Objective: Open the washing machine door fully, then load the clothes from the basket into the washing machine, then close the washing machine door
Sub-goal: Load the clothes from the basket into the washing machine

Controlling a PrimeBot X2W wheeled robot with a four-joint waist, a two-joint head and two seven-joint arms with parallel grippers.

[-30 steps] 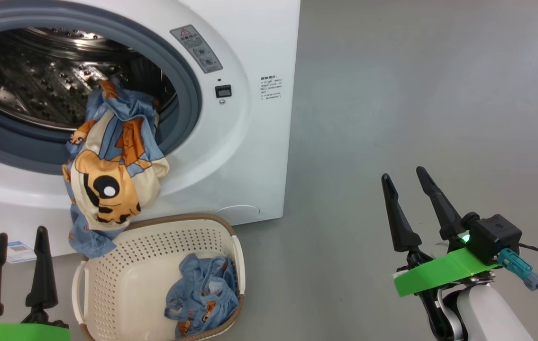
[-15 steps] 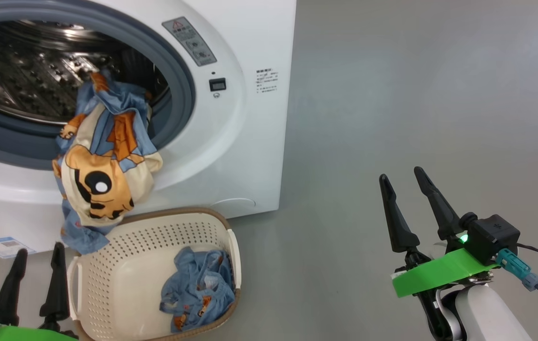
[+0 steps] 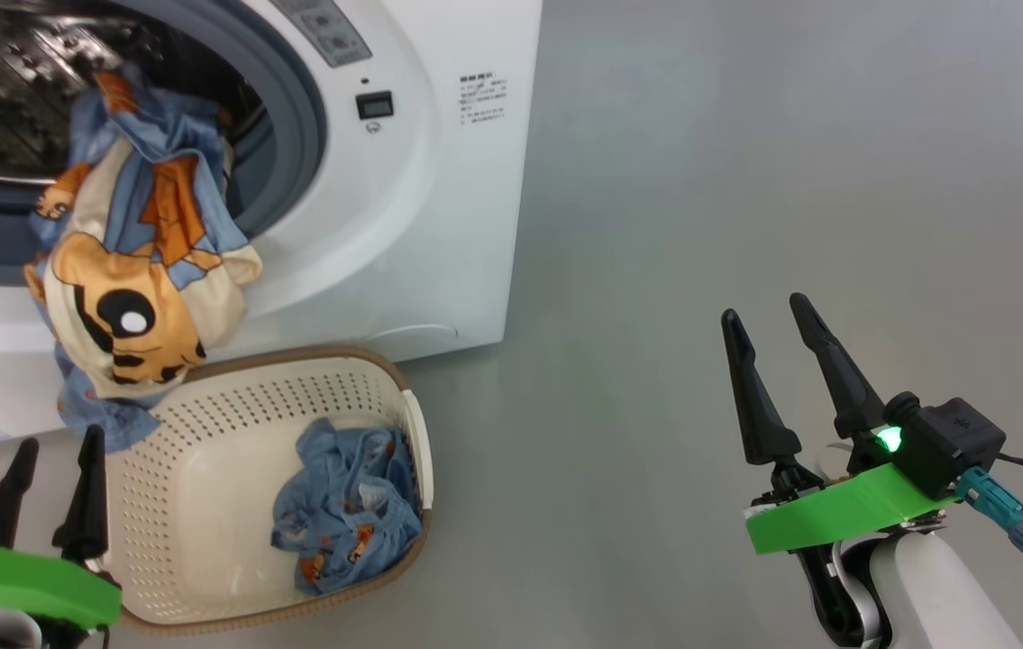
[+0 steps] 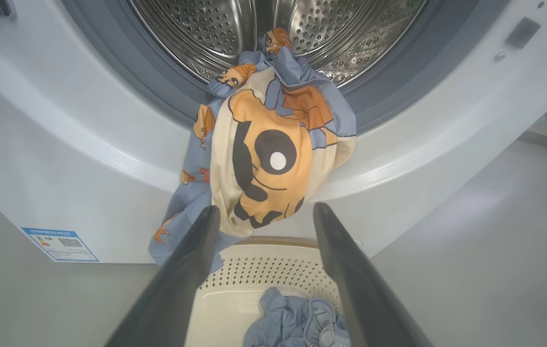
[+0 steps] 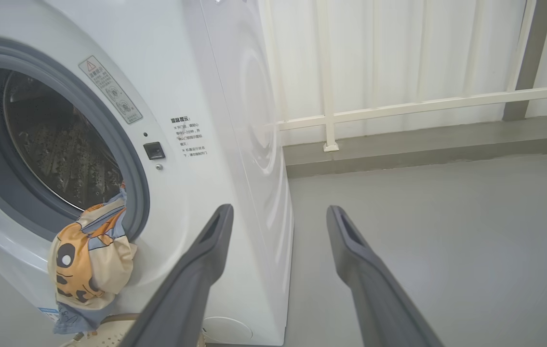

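Bright even light, glinting drum (image 4: 215,33), wide-angle wrist distortion

A smooth grey floor (image 3: 700,180) spreads out to the right with a soft, pale sheen. At the far side it meets a low grey ledge (image 5: 422,140). There a white rail (image 5: 422,103) and a grey post (image 5: 526,58) stand before white curtains (image 5: 398,48).

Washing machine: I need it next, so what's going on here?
A two-armed robot is loading the washing machine from the basket in front of it. One printed garment hangs over the lip of the opening, partly in the drum. Another blue garment lies in the basket. Left jaws and right jaws are open, holding nothing.
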